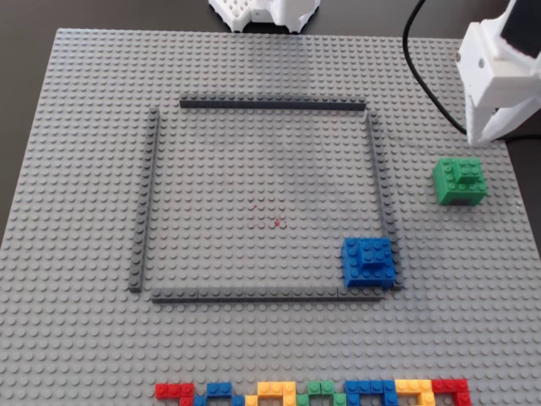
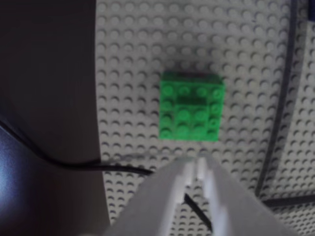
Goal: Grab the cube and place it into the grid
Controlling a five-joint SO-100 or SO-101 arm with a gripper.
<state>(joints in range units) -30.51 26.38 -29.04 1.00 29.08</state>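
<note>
The white arm enters the fixed view at the upper right corner, its gripper hanging above the right edge of the baseplate, just behind the cube and clear of it. In the wrist view the gripper points at the cube from just below it; the two white fingers, moulded plastic with stepped edges, stand all but together with only a thin slit between the tips, and nothing is held. One cube: green, square studded base with a smaller raised brick on top, seated on the baseplate outside the grid, to the right of its right strip. One grid: four thin dark grey strips forming a square outline on light grey studded plate, with tiny red marks near centre. One blue block of like form sits at the grid's lower right corner in the fixed view. One row of multicoloured bricks runs along the bottom edge. One black cable crosses the dark table beside the plate
</note>
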